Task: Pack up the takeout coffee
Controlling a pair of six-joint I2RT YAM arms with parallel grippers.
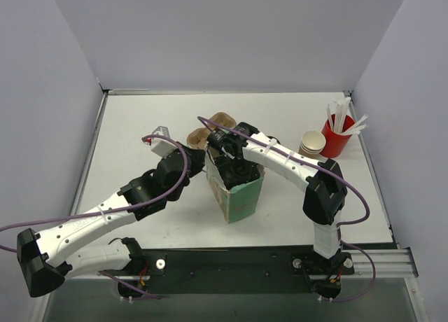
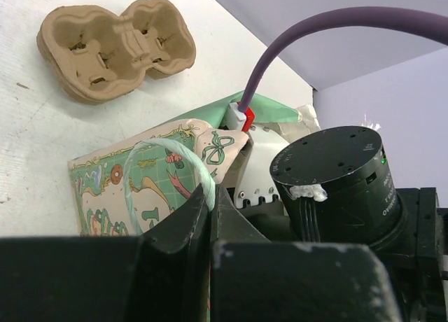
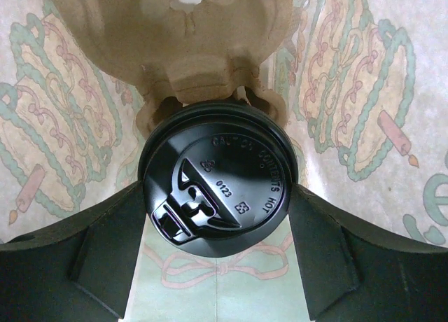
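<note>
Surface: we see a matt white tabletop (image 1: 133, 119), flat and lightly scuffed in the left wrist view.
Room: plain pale lavender walls (image 1: 231, 35) close it in at the back and on both sides.
Gift bag: a glossy green paper gift bag (image 1: 243, 196) stands upright mid-tabletop with its mouth open. It is printed with ribbons, bows and candles.
Task's thing: the takeout coffee (image 3: 224, 171) is down inside the gift bag. We see only its round, shiny black plastic lid with raised lettering; the cup body is hidden.
Carrier in the bag: a rough moulded pulp carrier (image 3: 175, 42), tan and fibrous, lies just beyond the lid. We cannot tell whether the cup sits in one of its pockets.
Right hand: the right hand (image 3: 217, 194) reaches into the bag, its dark fingers (image 3: 112, 238) pressed against opposite sides of the lid, gripping the coffee.
Left hand: the left hand (image 2: 211, 196) is closed, pinching the bag's pale green loop handle (image 2: 168, 148) at the rim.
Spare carrier: a second pulp carrier (image 2: 115, 45) with rounded pockets lies behind the bag.
Far right: a stack of brown paper cups (image 1: 313, 143) stands just beside a red cup (image 1: 334, 141) of white sticks (image 1: 343, 115).
</note>
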